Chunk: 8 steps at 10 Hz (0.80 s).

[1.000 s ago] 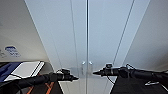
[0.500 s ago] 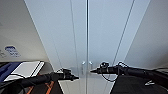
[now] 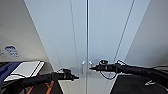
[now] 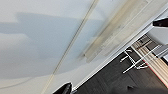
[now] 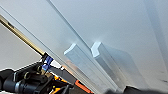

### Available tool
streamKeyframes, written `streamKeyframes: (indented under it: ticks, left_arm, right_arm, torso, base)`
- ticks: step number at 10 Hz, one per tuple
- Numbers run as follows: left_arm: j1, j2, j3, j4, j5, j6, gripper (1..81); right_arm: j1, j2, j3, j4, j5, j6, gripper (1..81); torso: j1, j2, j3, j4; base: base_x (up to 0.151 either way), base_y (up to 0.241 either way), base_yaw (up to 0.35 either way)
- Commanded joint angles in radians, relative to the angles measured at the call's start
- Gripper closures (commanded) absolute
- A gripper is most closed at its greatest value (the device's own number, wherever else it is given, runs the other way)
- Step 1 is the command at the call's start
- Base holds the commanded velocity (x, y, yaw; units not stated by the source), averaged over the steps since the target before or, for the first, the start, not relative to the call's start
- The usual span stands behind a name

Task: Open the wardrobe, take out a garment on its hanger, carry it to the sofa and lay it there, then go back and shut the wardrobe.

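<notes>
My left gripper (image 3: 76, 78) points at the left door of the white wardrobe (image 3: 62, 37), low down and just short of the middle seam; it is much where it was a second ago. I cannot tell whether its fingers are spread or closed. The wardrobe doors are shut and stand right before me. The two silver handles (image 3: 86, 63) sit at the seam between my arms. My right gripper (image 3: 91, 68) is beside the right handle (image 5: 105, 60), a little nearer the seam than before; its grip is also unclear.
</notes>
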Motion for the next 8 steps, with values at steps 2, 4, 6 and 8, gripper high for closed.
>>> streamKeyframes:
  ticks: [2, 4, 6, 8]
  left_arm:
    - [-0.152, 0.006, -0.009, -0.004, 0.017, 0.003, 1.0]
    - [-0.152, 0.009, -0.009, -0.002, 0.017, 0.004, 1.0]
    - [-0.154, 0.008, -0.015, -0.002, 0.017, 0.006, 1.0]
    - [-0.169, 0.043, -0.081, -0.005, 0.011, 0.003, 1.0]
  right_arm:
    - [0.179, 0.031, 0.006, -0.017, 0.002, 0.028, 1.0]
    - [0.181, 0.071, -0.058, -0.019, 0.002, 0.054, 1.0]
    - [0.184, 0.096, -0.118, -0.019, 0.000, 0.075, 1.0]
    - [0.188, 0.133, -0.152, -0.022, -0.006, 0.077, 1.0]
  torso:
    - [0.000, 0.000, 0.000, 0.000]
    - [0.000, 0.000, 0.000, 0.000]
    - [0.000, 0.000, 0.000, 0.000]
    - [0.000, 0.000, 0.000, 0.000]
  base:
    - [0.000, 0.000, 0.000]
    - [0.000, 0.000, 0.000]
    - [0.000, 0.000, 0.000]
    - [0.000, 0.000, 0.000]
